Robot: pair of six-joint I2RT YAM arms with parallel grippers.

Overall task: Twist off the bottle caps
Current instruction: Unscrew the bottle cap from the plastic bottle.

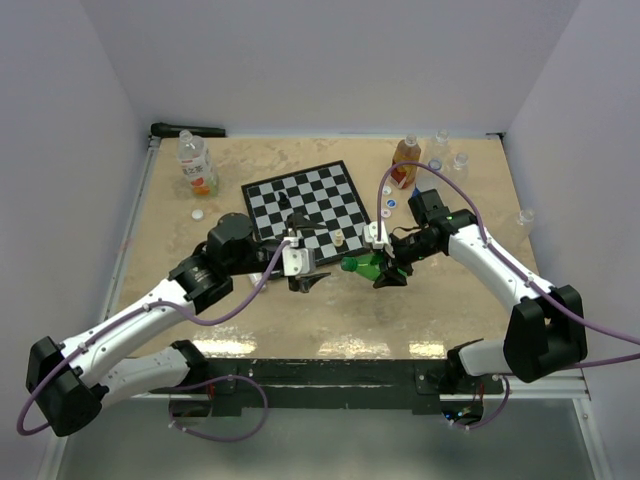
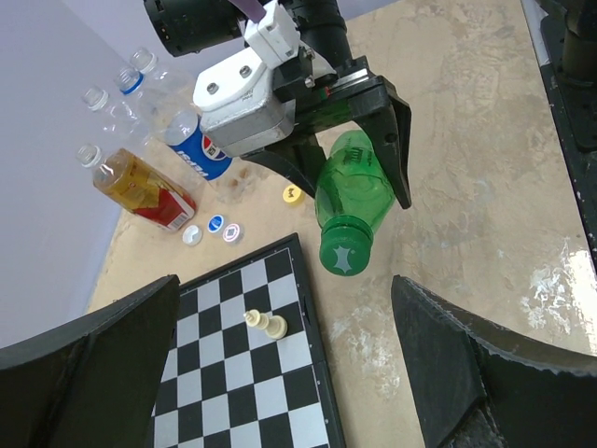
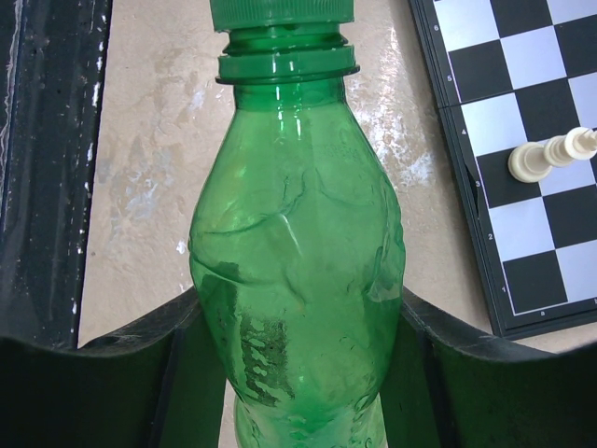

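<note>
**Green bottle clamped in R end effector, cap on; L end effector open facing it**

Near edge of desk (image 1: pixel 330 325): both arms reach in twd the centre. R end effector (image 1: pixel 386 268) is clamped on the body of the green bottle (image 1: pixel 362 265), one finger (image 3: pixel 121 373) on each side (right wrist view shows the plastic creased betw. them). The bottle is held on its side, neck pointing at the L arm. The green cap (image 2: pixel 340 257) sits on the neck. L end effector (image 1: pixel 303 278) faces that cap w/ jaws wide apart and nothing in them. The cap lines up w/ the gap but is apart from both L fingers (image 2: pixel 93 373).

Just beyond is the chessboard (image 1: pixel 305 200), its near edge just beside the bottle. A white chess piece (image 2: pixel 266 324) stands upright on the board near that edge, and a dark chess piece (image 1: pixel 284 201) stands farther in.

Past the board's right corner are loose caps on the desk: white cap (image 2: pixel 191 235), blue-white cap (image 2: pixel 215 224) and red-white cap (image 2: pixel 230 231) close together, yellow cap (image 2: pixel 293 194) a bit apart. Behind them are the orange-labelled bottle (image 1: pixel 405 162) and the blue-labelled bottle (image 2: pixel 201 154), then clear bottles (image 1: pixel 440 140) at the far right. Far left is a labelled clear bottle (image 1: pixel 197 165), upright, w/ a lone white cap (image 1: pixel 197 213) near it.
</note>
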